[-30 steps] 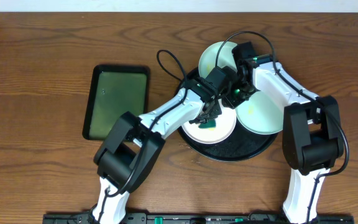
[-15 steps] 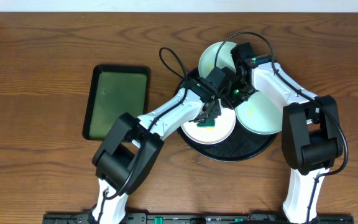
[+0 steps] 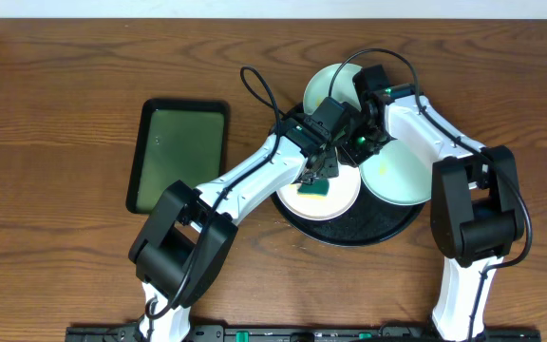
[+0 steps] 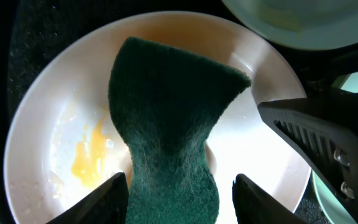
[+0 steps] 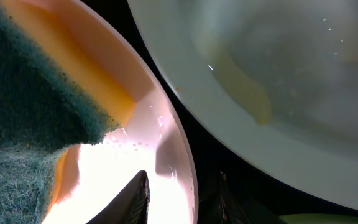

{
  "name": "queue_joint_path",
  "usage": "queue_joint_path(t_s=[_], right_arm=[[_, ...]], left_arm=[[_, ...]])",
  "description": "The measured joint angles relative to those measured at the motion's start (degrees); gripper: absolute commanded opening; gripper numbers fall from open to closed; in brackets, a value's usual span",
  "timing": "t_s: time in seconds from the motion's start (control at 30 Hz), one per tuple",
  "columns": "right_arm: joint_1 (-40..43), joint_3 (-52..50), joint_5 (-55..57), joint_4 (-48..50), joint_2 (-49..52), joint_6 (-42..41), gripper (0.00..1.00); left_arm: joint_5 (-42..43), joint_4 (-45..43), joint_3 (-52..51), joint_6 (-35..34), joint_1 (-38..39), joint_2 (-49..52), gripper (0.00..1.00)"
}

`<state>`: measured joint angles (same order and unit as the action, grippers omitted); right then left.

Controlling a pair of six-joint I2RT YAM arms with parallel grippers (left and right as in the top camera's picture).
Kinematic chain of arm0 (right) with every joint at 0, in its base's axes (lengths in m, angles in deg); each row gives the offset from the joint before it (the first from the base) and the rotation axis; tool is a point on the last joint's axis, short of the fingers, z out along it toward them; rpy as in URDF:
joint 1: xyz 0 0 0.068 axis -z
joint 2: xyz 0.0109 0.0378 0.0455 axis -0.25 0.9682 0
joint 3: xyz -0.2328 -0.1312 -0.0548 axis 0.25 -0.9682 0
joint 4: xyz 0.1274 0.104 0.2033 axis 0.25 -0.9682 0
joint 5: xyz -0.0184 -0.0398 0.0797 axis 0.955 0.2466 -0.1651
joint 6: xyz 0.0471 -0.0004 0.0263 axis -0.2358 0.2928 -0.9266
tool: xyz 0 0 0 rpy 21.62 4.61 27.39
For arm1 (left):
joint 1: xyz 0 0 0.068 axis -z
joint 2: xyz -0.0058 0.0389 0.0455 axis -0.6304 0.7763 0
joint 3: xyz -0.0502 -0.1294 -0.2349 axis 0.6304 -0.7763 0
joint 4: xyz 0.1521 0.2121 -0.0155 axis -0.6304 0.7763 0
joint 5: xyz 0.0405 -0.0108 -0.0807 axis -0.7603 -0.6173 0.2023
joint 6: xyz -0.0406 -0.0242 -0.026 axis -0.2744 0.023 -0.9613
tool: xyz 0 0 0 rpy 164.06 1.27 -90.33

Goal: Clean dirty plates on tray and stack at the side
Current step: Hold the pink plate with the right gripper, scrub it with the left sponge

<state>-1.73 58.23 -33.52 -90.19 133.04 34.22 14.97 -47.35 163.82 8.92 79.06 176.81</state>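
Note:
The black tray (image 3: 368,224) holds a white plate (image 3: 335,201) at its front left, a mint plate (image 3: 399,173) at the right and another mint plate (image 3: 330,87) at the back. My left gripper (image 3: 323,169) is shut on a dark-green sponge (image 3: 312,186) that lies on the white plate (image 4: 42,124) beside a yellow smear (image 4: 86,155); the left gripper (image 4: 180,186) shows the sponge (image 4: 166,106) between its jaws. My right gripper (image 5: 182,186) straddles and pinches the white plate's rim (image 5: 188,168). The right mint plate (image 5: 278,74) carries a yellowish smear.
A smaller dark-green rectangular tray (image 3: 177,157) lies on the wooden table (image 3: 55,114) to the left of the black tray. Both arms cross over the black tray's middle. The right arm's base stands at the front right (image 3: 473,218).
The left gripper has slid the sponge a little to the left and back over the white plate, and its elbow swung left. The right gripper has held still on the rim.

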Motion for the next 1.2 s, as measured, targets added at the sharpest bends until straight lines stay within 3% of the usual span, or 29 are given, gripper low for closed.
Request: queue_joint_path(t_s=[0.37, 0.57, 0.67, 0.77, 1.2], right_arm=[[0.0, 0.0, 0.02, 0.0, 0.0, 0.0, 0.34], [0.0, 0.0, 0.02, 0.0, 0.0, 0.0, 0.34], [0.0, 0.0, 0.0, 0.0, 0.0, 0.0, 0.34], [0.0, 0.0, 0.0, 0.0, 0.0, 0.0, 0.34], [0.0, 0.0, 0.0, 0.02, 0.0, -0.02, 0.34]], left_arm=[[-1.4, -0.02, 0.0, 0.24, 0.0, 0.02, 0.5], [-1.42, -0.11, 0.0, 0.74, 0.0, 0.59, 0.27], [-1.42, -0.22, 0.0, 0.83, 0.0, 0.68, 0.28], [-1.46, -0.74, -0.35, 0.87, 0.04, 0.68, 0.36], [-1.86, -2.67, -2.73, 0.85, 0.31, 0.68, 0.29]])
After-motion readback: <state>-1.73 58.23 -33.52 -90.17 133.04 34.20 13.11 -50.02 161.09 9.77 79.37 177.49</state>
